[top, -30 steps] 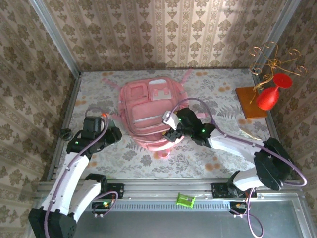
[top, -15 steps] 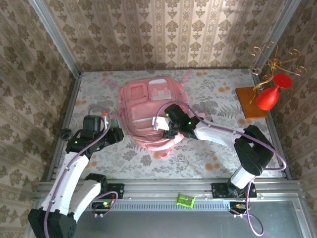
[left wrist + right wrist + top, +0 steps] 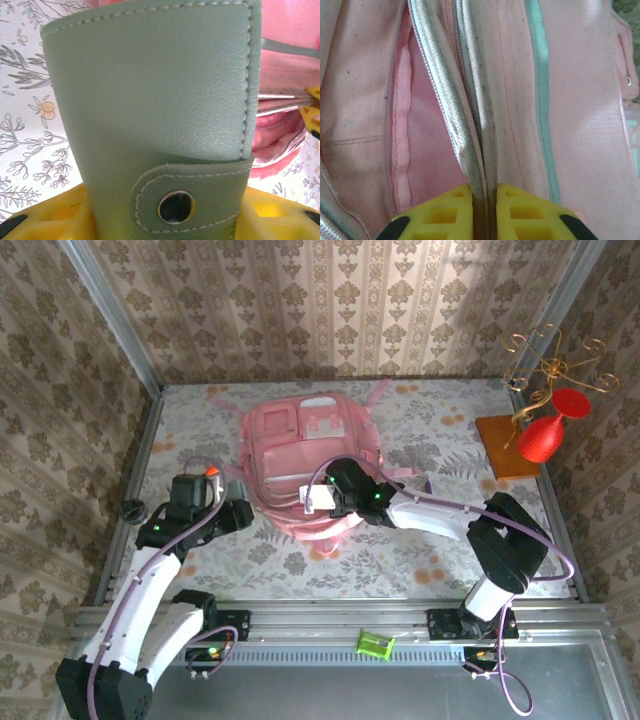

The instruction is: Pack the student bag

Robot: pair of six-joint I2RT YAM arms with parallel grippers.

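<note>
The student bag (image 3: 300,445) lies flat on the table, pink, with pale zip lines on its front pockets. My right gripper (image 3: 325,505) is at its lower front. In the right wrist view it (image 3: 485,200) is shut on the pale zip edge (image 3: 470,130) of an open pocket, with pink lining (image 3: 427,150) showing to the left. My left gripper (image 3: 240,515) hovers just left of the bag. It (image 3: 167,220) is shut on a green wallet (image 3: 150,90) with a snap flap, held upright between the yellow fingers (image 3: 50,217).
At the back right stands a wooden block (image 3: 505,445) with a gold wire stand and a red vase (image 3: 545,435). A small green object (image 3: 374,644) rests on the front rail. Wallpapered walls close in the table on three sides.
My right gripper has moved left across the bag's lower front and shut on the pocket's zip edge. The left arm, with the wallet, has hardly moved.
</note>
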